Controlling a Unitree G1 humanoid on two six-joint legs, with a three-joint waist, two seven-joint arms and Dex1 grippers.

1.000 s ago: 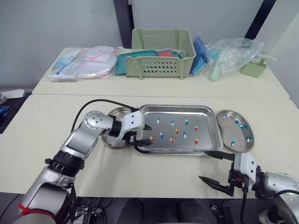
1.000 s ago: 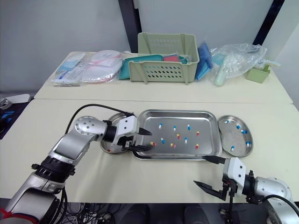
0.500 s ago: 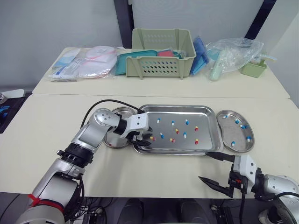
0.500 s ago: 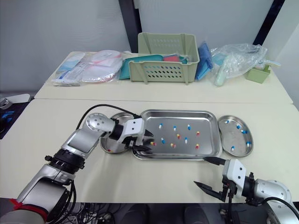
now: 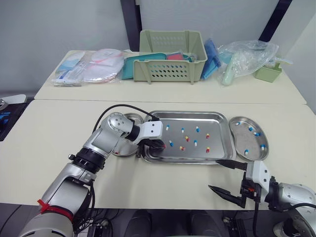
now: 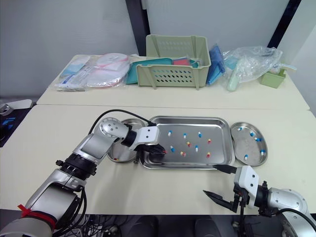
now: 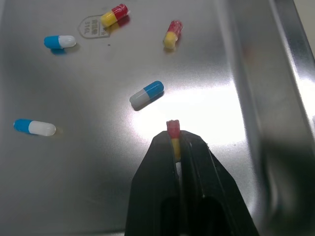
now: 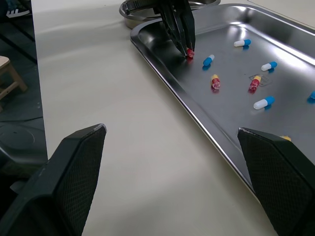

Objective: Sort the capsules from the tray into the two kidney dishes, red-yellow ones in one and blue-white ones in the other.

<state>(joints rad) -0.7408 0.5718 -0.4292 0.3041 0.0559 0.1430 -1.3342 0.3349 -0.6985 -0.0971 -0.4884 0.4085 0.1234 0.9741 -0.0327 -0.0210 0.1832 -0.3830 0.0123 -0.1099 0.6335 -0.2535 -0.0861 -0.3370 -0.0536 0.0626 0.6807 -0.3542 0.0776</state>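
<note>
The steel tray point(image 5: 187, 115) holds several loose capsules, red-yellow point(image 5: 182, 148) and blue-white point(image 5: 198, 129). My left gripper point(image 5: 160, 146) reaches into the tray's near left corner and is shut on a red-yellow capsule point(image 7: 173, 130), whose red end sticks out past the fingertips point(image 7: 162, 147). A blue-white capsule point(image 7: 146, 94) lies just ahead of it. The left kidney dish point(image 5: 122, 149) lies beside the tray, partly hidden under my left arm. The right kidney dish point(image 5: 243, 139) holds several blue-white capsules point(image 5: 256, 134). My right gripper point(image 5: 215, 175) hovers open over the table in front of the tray's near right corner.
On the back table stand a green basket point(image 5: 171, 62), flat packets point(image 5: 89, 66), a clear plastic bag point(image 5: 244, 55) and a small green cup point(image 5: 268, 72). A seam point(image 5: 59, 99) separates the two tables.
My left gripper has moved right, deeper into the tray, and closed from open onto a red-yellow capsule. The right gripper has stayed in place and open.
</note>
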